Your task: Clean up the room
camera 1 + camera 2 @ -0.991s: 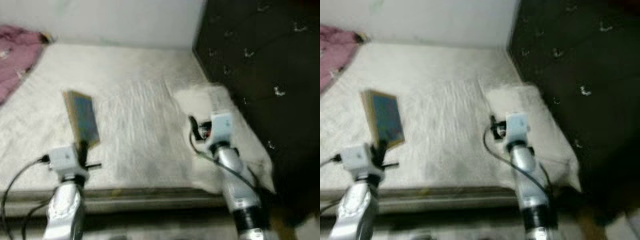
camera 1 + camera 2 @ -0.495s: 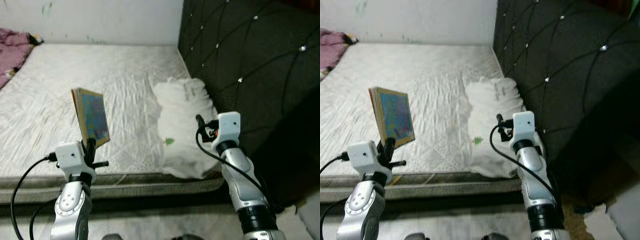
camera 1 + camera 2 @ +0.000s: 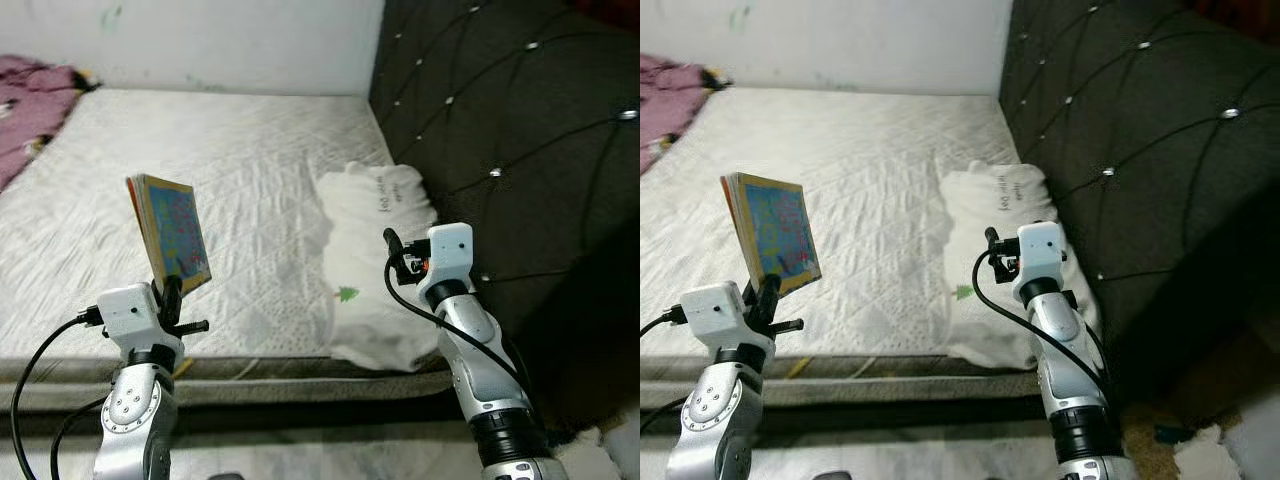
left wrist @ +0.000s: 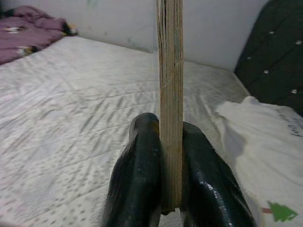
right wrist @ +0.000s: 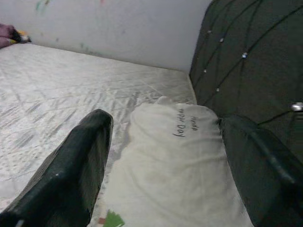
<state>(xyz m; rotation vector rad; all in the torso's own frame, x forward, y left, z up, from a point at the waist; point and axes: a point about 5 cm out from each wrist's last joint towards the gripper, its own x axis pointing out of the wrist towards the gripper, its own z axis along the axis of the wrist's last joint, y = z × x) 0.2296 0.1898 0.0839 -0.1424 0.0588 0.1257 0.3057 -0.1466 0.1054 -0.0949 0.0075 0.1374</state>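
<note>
Nearest you, your left gripper (image 4: pixel 170 179) is pinching the book (image 3: pixel 172 232) by its lower edge, both fingers (image 4: pixel 137 175) pressed flat against the covers, so the book stands upright in the air just above the near edge of the bed (image 3: pixel 250 170). That grip is low and narrow: if you swing the arm quickly or tilt the wrist, the tall book will probably lever out of the fingers and drop to the floor by the bed frame. Your right gripper (image 5: pixel 161 156) hangs with its fingers spread wide and nothing between them, aimed at the white pillow (image 3: pixel 375 240) lying against the dark padded headboard (image 3: pixel 500 130). Reach forward carelessly and those open fingers may snag the pillow's cloth and drag it off the corner. Farther back, a pink blanket (image 3: pixel 35 110) is bunched at the far left of the mattress, well apart from both arms, near the wall (image 3: pixel 200 40).
</note>
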